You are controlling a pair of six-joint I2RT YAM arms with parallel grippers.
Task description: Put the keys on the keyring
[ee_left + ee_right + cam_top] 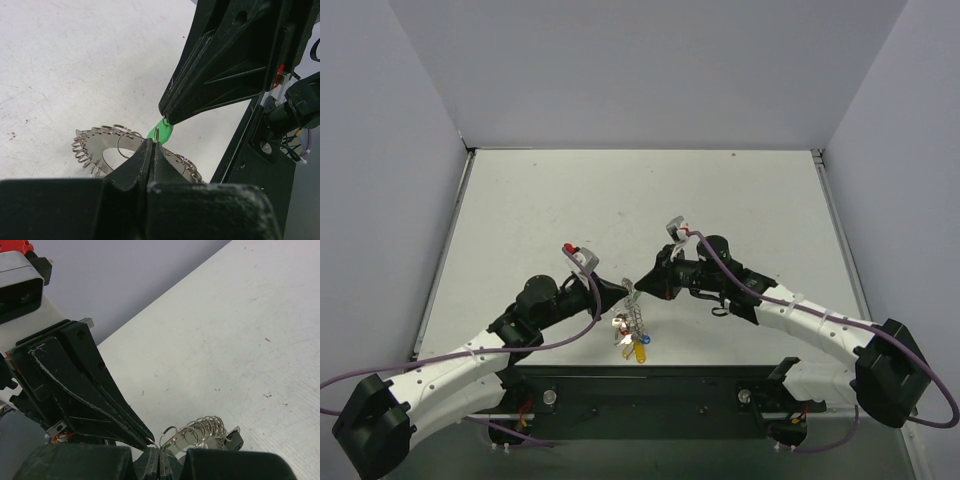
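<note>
Nearest the arm bases, a few keys [638, 345] with yellow, blue and reddish heads dangle from the low end of the keyring [632, 318]. The keyring hangs tilted just above the bench [620, 200]. Above it the left gripper [623, 291] has its jaws pressed together on the ring's flat band, with wire loops fanning out to either side. Tip to tip with it, the right gripper [640, 284] is also closed, apparently pinching the green key [161, 133] by the top of its head, blade pointing down at the left fingers [150, 160].
</note>
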